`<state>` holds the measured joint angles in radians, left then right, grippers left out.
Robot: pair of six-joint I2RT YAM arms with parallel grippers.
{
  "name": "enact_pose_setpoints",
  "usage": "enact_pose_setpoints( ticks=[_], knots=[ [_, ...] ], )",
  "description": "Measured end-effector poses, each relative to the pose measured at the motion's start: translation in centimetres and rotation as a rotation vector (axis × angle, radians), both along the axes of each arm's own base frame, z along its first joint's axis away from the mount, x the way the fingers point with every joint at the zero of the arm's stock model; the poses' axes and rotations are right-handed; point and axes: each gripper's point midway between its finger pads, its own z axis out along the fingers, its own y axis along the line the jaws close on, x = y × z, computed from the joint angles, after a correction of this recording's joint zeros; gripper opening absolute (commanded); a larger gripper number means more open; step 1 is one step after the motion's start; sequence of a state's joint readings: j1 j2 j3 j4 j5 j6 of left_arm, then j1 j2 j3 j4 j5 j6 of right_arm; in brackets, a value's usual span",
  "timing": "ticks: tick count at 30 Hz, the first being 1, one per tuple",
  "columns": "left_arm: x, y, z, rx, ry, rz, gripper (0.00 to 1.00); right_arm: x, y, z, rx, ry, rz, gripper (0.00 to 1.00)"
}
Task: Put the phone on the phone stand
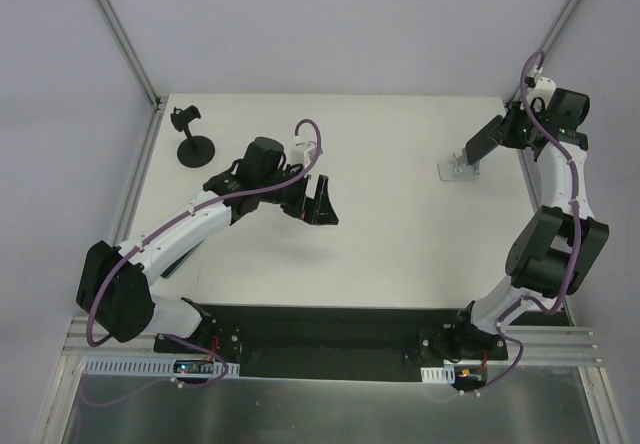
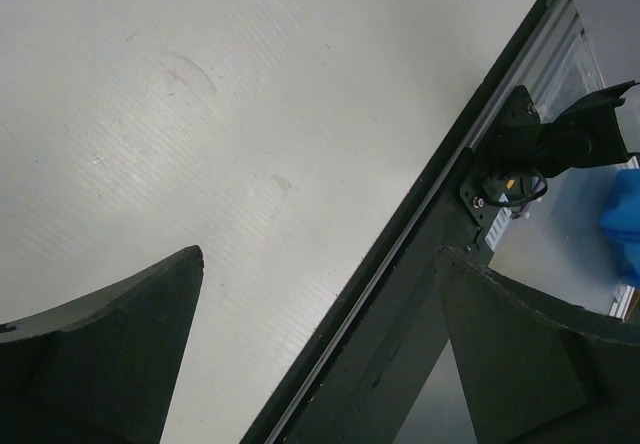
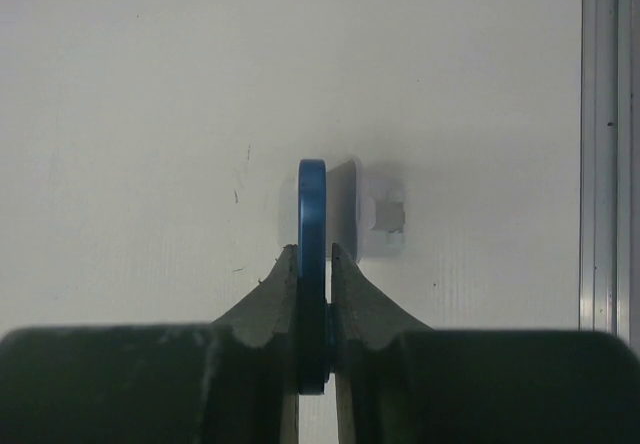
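Observation:
My right gripper (image 1: 506,128) is shut on the phone (image 1: 481,143), a slim dark slab held tilted just above the silver-white phone stand (image 1: 458,168) at the table's back right. In the right wrist view the phone (image 3: 312,192) shows edge-on with a blue rim, pinched between the fingertips of the right gripper (image 3: 312,250). The stand (image 3: 376,214) sits right behind it and slightly to the right. Whether the phone touches the stand I cannot tell. My left gripper (image 1: 318,204) hangs open over the middle left of the table, and nothing lies between its fingers (image 2: 150,344).
A black pole stand with a round base and a clamp top (image 1: 194,144) stands at the back left. An aluminium rail (image 3: 600,164) runs along the table's right edge. The black strip of the near edge (image 2: 420,294) and an arm base (image 2: 530,144) lie below the left gripper.

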<state>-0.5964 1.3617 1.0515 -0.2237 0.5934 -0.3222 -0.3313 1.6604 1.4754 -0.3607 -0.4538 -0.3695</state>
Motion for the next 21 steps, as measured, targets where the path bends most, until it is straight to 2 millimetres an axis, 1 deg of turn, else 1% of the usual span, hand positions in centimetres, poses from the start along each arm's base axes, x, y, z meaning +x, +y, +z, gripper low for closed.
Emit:
enact_pose_setpoints(
  ticks=[4, 7, 8, 13, 21],
  knots=[
    [0.0, 0.0, 0.0, 0.000, -0.001, -0.002, 0.96, 1.5, -0.3, -0.4, 0.004, -0.005, 0.023, 0.01],
    [-0.1, -0.1, -0.1, -0.001, 0.004, -0.006, 0.98, 2.2, -0.4, -1.2, 0.012, 0.006, 0.035, 0.01],
    [-0.1, -0.1, -0.1, -0.001, 0.006, -0.007, 0.99, 2.3, -0.3, -1.6, 0.015, 0.011, 0.040, 0.01],
    [0.0, -0.1, -0.3, 0.003, 0.011, -0.008, 0.99, 2.5, -0.1, -3.0, 0.033, 0.039, 0.065, 0.01],
    [-0.1, -0.1, -0.4, 0.001, 0.013, -0.011, 0.99, 2.7, 0.0, -3.3, 0.038, 0.036, 0.070, 0.01]
  ],
)
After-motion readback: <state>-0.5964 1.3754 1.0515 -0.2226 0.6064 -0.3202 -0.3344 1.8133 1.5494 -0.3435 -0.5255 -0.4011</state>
